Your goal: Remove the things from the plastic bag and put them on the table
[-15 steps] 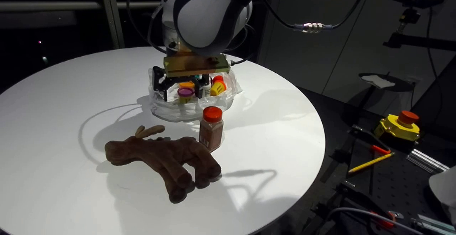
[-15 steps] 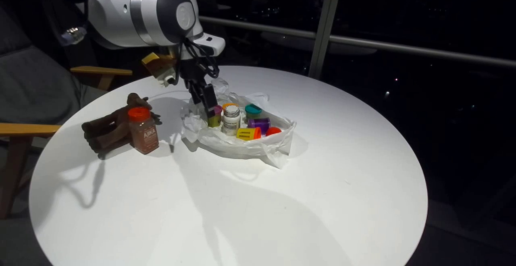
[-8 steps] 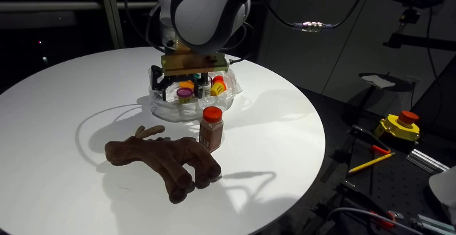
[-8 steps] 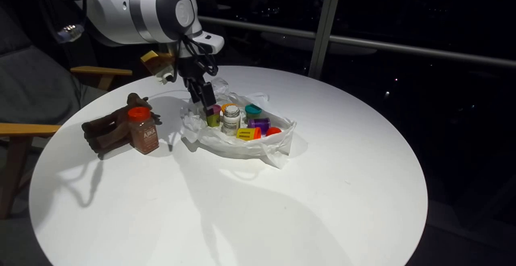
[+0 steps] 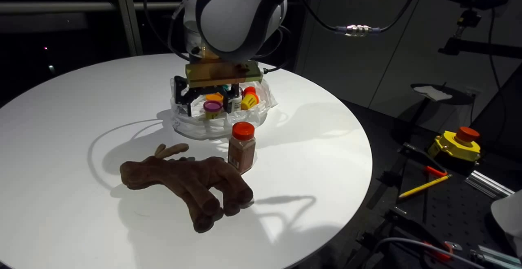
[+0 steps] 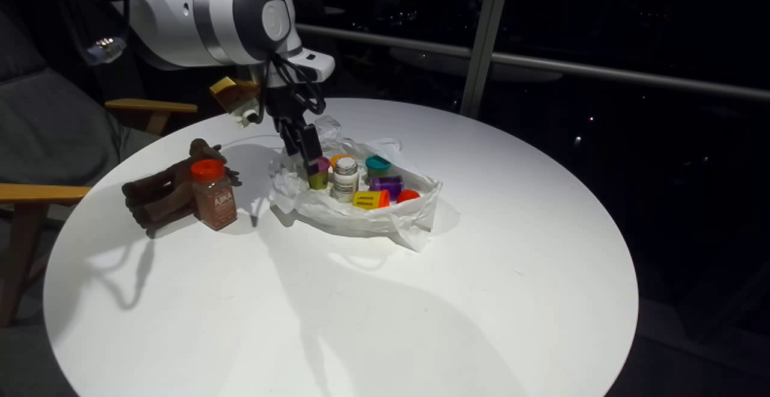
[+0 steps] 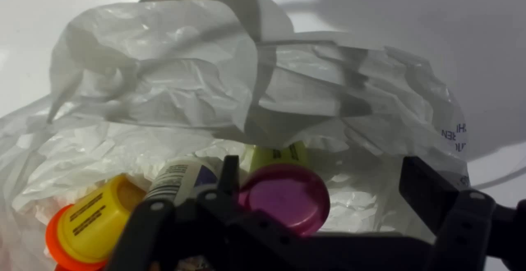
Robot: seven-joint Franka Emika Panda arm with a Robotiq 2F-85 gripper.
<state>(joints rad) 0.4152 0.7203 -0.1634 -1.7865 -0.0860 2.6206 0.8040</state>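
Purple-lidded jar (image 7: 285,197) — between parted jaws, inside bag (image 7: 181,86)

The plush animal (image 5: 185,174) is brown, the bag (image 6: 361,221) whitish.

The end effector (image 5: 209,111) faces downward, its two black fingers (image 7: 425,193) spread wide, a broad gap between their tips. Above it sits the white wrist (image 6: 311,63); higher up, in an exterior view, the arm (image 6: 171,21) runs roughly level to a dark-shelled joint (image 6: 251,21).
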